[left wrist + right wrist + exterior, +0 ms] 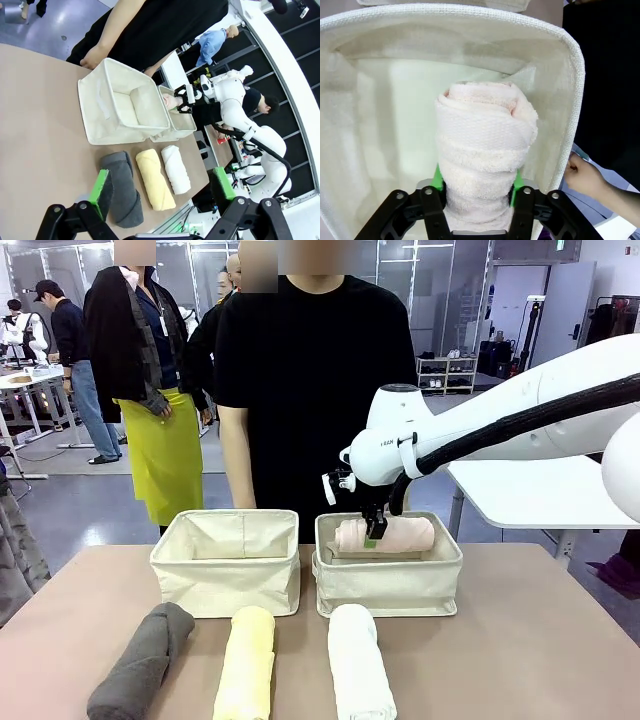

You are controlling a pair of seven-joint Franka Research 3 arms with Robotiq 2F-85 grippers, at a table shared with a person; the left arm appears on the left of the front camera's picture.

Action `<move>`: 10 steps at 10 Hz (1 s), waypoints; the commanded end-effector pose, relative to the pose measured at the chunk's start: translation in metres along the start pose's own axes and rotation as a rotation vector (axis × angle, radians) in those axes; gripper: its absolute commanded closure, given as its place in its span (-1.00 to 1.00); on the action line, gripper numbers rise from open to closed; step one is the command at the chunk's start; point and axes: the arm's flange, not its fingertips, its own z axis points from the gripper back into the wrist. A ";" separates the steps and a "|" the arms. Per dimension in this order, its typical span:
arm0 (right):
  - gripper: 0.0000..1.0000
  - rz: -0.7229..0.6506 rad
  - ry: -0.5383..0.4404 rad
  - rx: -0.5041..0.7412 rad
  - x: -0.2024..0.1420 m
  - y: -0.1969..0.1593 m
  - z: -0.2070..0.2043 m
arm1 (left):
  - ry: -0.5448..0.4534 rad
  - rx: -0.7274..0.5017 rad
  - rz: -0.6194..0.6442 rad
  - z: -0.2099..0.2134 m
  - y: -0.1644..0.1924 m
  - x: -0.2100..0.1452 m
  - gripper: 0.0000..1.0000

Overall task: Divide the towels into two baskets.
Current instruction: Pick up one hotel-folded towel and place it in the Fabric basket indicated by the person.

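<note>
A pale pink towel lies inside the right basket, its top showing above the rim. My right gripper reaches down into that basket. In the right wrist view its green pads press both sides of the pink towel, so the right gripper is shut on it. The left basket holds nothing. In front of the baskets lie a dark grey towel, a pale yellow towel and a white towel. My left gripper hangs open high above the table's near edge.
A person in a black top stands right behind the baskets, arms down; one hand hangs beside the right basket's far wall. Bare tabletop lies right of the white towel. Other people stand farther back on the left.
</note>
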 end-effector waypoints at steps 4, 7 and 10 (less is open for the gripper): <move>-1.00 0.002 0.002 0.014 0.001 -0.003 0.006 | -0.015 -0.023 -0.011 0.002 -0.001 0.001 -1.00; -1.00 -0.001 0.001 0.003 0.001 -0.003 0.004 | -0.015 -0.023 -0.011 0.002 -0.001 0.001 -1.00; -1.00 -0.001 0.001 0.003 0.001 -0.003 0.004 | -0.015 -0.023 -0.011 0.002 -0.001 0.001 -1.00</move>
